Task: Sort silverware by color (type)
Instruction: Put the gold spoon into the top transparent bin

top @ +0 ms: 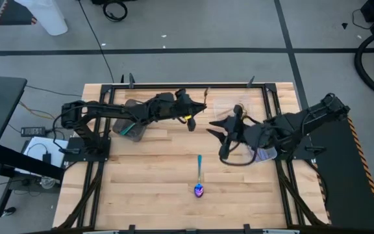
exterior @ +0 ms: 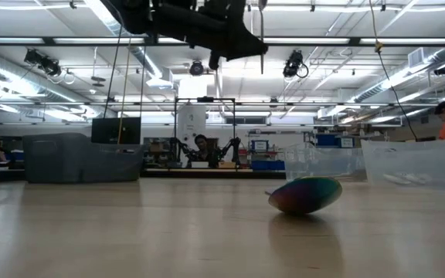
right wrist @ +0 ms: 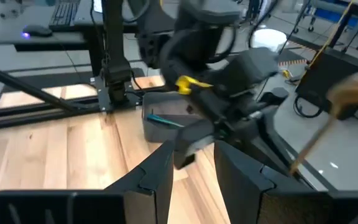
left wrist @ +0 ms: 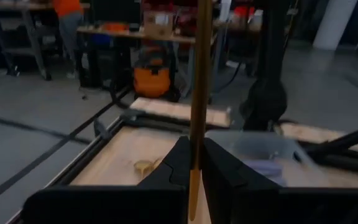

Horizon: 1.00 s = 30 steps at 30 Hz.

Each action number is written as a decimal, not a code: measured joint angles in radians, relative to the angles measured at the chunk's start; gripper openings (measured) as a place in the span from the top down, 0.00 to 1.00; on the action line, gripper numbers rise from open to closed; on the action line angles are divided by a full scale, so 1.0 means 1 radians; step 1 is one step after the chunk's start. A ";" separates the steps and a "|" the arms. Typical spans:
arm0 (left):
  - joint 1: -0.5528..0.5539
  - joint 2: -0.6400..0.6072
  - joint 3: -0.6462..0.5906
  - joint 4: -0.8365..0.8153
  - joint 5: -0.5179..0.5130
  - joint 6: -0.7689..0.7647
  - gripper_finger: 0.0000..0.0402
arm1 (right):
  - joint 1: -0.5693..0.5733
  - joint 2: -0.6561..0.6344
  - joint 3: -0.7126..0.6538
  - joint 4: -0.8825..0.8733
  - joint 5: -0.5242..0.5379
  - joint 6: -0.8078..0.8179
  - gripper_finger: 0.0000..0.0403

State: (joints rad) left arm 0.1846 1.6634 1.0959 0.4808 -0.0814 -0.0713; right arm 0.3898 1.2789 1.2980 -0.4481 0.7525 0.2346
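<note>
Wooden table (top: 154, 175) is carrying one iridescent spoon (top: 199, 181) lying near its front. Left gripper (top: 199, 108) is clenching a gold spoon (left wrist: 199, 81) aloft. Right gripper (top: 223, 136) is hovering with fingers spread. No writing is legible.

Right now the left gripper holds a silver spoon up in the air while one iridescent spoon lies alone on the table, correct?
Not quite: the spoon pinched in the left gripper is gold, not silver, as the left wrist view shows. The rest holds: it is raised off the table, and one iridescent spoon lies alone on the wood in the high view.
</note>
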 joint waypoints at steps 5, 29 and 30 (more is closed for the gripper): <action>0.018 0.055 0.076 -0.077 0.017 0.004 0.93 | 0.057 0.011 -0.001 -0.004 0.053 0.001 0.69; 0.096 0.258 0.437 -0.578 0.159 0.004 0.93 | 0.216 0.010 -0.107 -0.011 0.410 0.020 0.69; 0.097 0.268 0.450 -0.593 0.160 0.009 0.93 | 0.221 0.009 -0.106 -0.024 0.430 0.023 0.69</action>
State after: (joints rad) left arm 0.2815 1.9315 1.5459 -0.1127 0.0785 -0.0622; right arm 0.6103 1.2877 1.1915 -0.4719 1.1822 0.2580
